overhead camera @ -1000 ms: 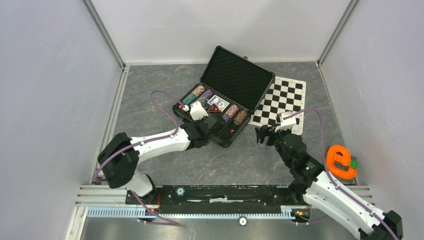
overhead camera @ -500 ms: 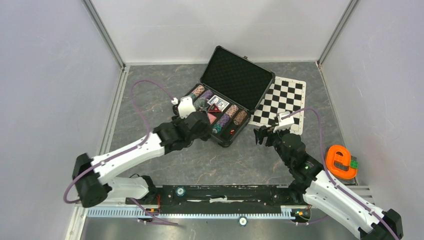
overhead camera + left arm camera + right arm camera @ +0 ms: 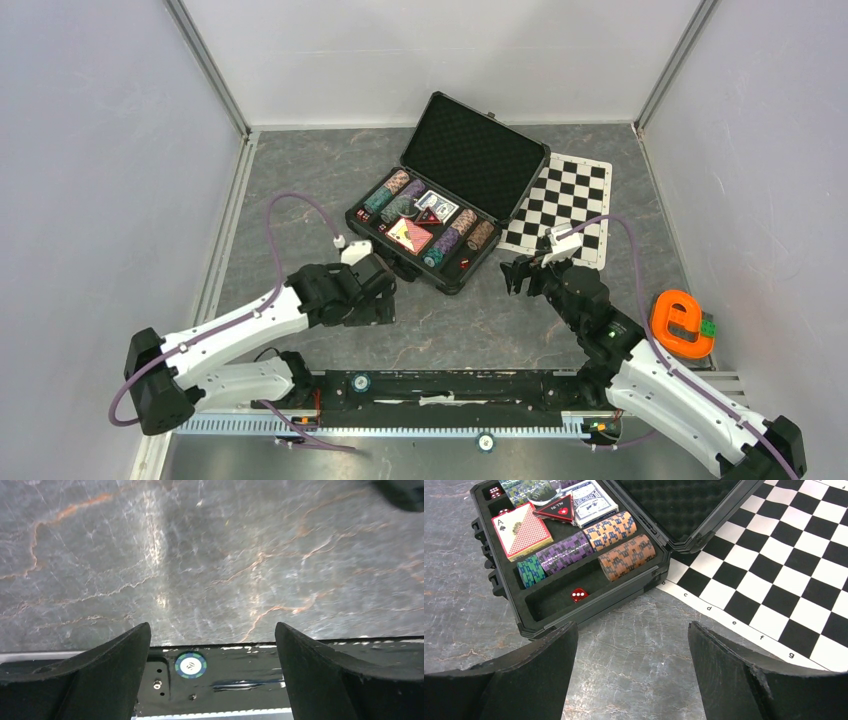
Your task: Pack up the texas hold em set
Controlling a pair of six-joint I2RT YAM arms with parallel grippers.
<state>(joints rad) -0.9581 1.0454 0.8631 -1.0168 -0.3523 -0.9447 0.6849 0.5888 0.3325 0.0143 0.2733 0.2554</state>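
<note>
The open black case point(image 3: 472, 156) sits upper centre on the worktop, with chips and decks inside. Left pincer point(image 3: 211, 628) and right pincer point(image 3: 633, 626) both gape wide, empty. A stray teal chip point(image 3: 190, 664) lies on the rail point(image 3: 250, 667) at the bottom; the left pincer should probably straddle it squarely before closing.

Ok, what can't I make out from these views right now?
- Top view: left gripper fingers, hidden under its own wrist.
- Right wrist view: case far end, cut off by the top edge.
- Left wrist view: dark shape in the top right corner, cut off, unidentifiable.
- Top view: die pips, too small.
</note>
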